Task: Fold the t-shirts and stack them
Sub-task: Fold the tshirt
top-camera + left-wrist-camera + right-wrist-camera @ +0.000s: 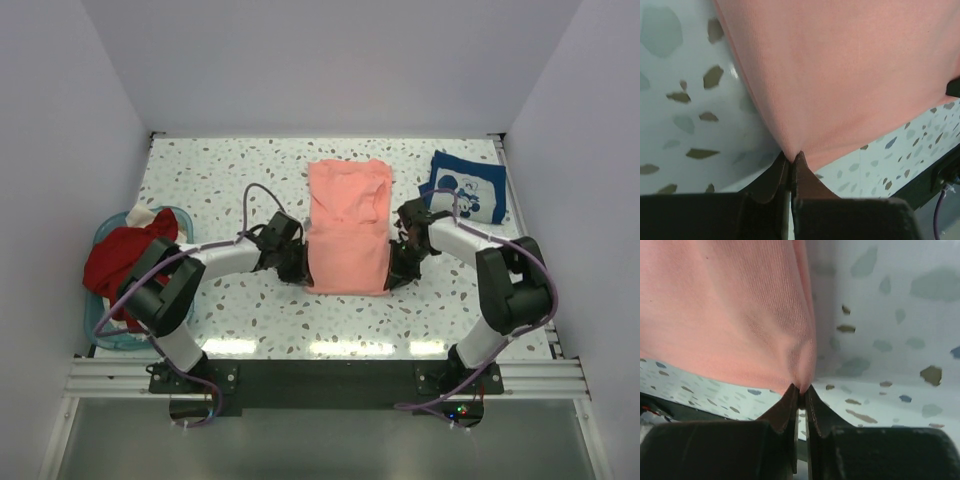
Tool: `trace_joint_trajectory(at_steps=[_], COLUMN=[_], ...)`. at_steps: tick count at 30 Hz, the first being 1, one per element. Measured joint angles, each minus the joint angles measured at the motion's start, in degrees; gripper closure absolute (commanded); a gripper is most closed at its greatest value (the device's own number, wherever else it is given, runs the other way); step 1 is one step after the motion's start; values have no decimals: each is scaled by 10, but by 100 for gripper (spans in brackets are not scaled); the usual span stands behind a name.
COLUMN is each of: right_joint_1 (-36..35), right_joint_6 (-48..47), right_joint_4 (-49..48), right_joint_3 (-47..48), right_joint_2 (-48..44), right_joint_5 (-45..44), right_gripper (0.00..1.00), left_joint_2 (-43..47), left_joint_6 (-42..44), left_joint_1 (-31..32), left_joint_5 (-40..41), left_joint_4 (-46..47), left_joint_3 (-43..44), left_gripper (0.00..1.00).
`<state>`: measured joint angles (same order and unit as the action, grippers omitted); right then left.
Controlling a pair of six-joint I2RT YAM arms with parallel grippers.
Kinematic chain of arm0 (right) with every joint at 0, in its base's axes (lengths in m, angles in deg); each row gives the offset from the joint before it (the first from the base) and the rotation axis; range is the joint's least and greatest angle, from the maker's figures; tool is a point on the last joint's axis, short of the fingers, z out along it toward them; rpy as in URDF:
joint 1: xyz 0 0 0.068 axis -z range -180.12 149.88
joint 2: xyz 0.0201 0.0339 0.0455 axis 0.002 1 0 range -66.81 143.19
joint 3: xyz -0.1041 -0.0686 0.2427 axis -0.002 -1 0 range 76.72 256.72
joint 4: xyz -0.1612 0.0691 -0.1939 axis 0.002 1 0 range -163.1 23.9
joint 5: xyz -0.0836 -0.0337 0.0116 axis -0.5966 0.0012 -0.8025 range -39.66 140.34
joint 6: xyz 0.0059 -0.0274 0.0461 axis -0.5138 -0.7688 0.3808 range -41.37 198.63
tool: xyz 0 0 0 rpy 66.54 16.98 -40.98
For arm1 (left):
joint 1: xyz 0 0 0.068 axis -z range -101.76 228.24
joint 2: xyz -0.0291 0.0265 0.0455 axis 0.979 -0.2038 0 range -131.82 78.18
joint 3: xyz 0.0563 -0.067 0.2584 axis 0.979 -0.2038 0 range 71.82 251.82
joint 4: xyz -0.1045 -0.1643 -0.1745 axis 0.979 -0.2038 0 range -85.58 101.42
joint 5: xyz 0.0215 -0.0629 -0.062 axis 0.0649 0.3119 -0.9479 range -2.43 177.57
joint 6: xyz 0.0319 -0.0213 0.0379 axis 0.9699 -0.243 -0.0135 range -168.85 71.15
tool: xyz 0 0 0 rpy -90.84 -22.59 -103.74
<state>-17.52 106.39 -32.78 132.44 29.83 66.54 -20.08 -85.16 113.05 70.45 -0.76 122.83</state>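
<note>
Left end effector and right end effector pinch near corners of the salmon-pink t-shirt, arms angled inward.

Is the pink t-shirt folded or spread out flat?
Partly folded: the pink t-shirt lies as a narrow rectangle with no sleeves sticking out.

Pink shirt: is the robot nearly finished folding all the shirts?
Not yet. The navy shirt lies folded at the far right. The pink shirt is partly folded, its near corners pinched by the left fingers and right fingers. The red shirt and cream shirt wait in the basket.
</note>
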Motion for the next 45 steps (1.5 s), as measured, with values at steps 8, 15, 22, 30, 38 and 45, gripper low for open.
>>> trace_joint_trajectory(at_steps=[8, 15, 22, 30, 38, 45], right_joint_1=[-66, -119, -125, -125, -125, -125], right_joint_6=[25, 92, 134, 145, 150, 158], right_joint_4=[46, 69, 120, 198, 283, 316], right_joint_3=[-80, -180, -213, -170, -55, 55], right_joint_2=[-114, -258, -372, -424, -441, -426], right_joint_5=[0, 7, 26, 28, 13, -49], right_gripper=[97, 97, 97, 98, 99, 100], left_joint_2=[120, 222, 304, 366, 405, 408], left_joint_6=[-2, -37, -99, -137, -166, -176], left_joint_1=[41, 109, 158, 165, 167, 167], left_joint_5=[-1, -18, -20, -7, 10, 42], left_joint_4=[-71, -96, -118, -178, -253, -282], left_joint_3=[-85, -143, -171, -136, -69, -2], left_gripper=[100, 98, 100, 100, 100, 100])
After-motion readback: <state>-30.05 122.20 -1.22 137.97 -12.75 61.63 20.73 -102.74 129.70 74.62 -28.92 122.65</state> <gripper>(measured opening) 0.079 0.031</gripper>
